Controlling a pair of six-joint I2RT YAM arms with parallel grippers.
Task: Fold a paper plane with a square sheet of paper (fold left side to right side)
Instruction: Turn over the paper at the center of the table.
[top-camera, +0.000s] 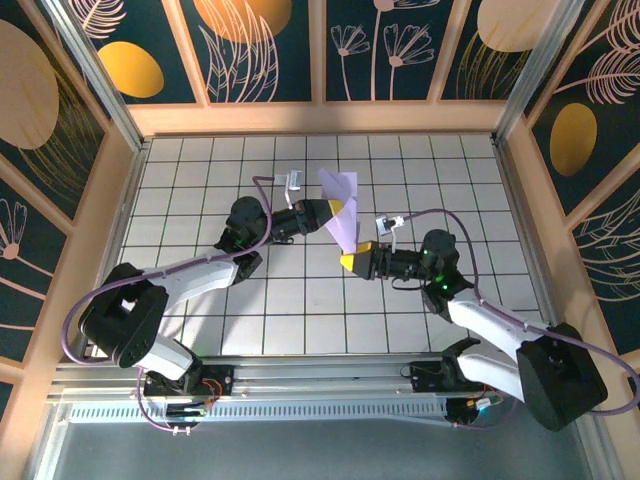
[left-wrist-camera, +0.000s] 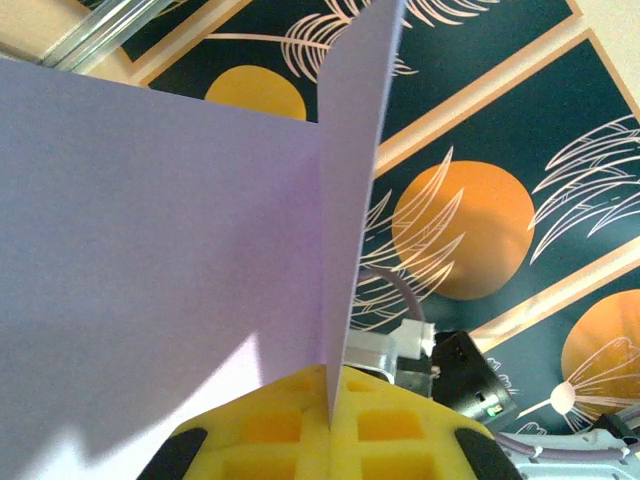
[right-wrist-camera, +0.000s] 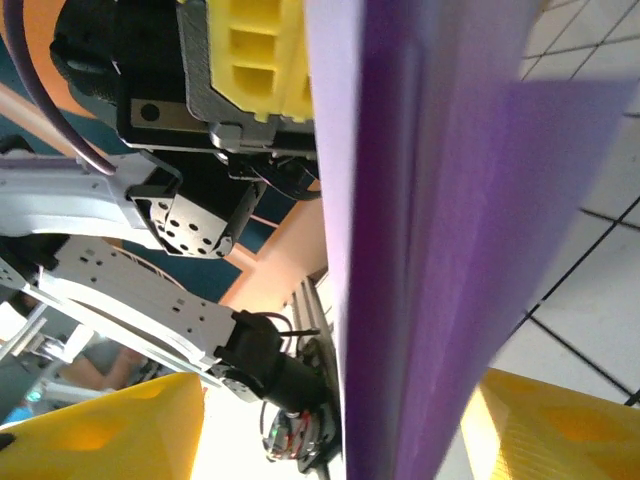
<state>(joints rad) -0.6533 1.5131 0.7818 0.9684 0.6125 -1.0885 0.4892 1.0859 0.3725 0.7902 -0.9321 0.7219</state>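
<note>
Thin lavender folded paper sheet held clear above centre of white tiled table, so flaps hang free. Pinched tight in left gripper as anchor. Nearer table's front edge, right gripper jaws wide, straddling sheet's lower edge, probably lining up next pinch.

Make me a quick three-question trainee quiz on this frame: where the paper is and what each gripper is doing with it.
1. True or false: the sheet of paper lies flat on the table.
2. Which gripper is shut on the sheet: A left, B right, C both?
3. Fill in: in the right wrist view the sheet hangs ___ the two yellow fingers of the right gripper.

Key
1. False: it is held up off the tiles, with a flap standing out.
2. A: the left gripper pinches it; the right stands open around it.
3. between
</note>
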